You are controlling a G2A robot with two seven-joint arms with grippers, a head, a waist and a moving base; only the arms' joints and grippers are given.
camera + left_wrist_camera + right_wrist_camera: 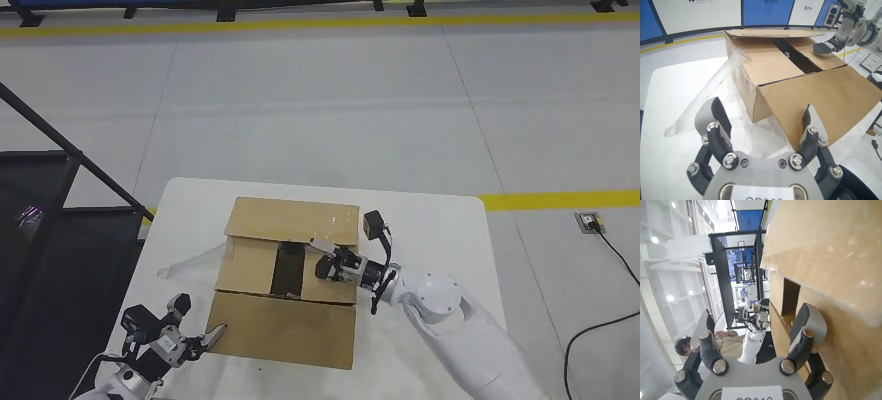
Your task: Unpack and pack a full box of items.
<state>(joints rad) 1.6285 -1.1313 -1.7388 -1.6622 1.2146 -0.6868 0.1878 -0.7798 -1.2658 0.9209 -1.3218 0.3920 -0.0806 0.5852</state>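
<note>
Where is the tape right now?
In the top view, the tape trails from the box's left side down onto the table, ahead of the open left gripper.

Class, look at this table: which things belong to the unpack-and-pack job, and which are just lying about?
Belong to the job:
- cardboard box, flaps partly open
- left gripper, open, beside the near flap
- right gripper, open, one finger on an inner flap

Just lying about:
- strip of clear tape, trailing from the box to the table
- floor socket
</note>
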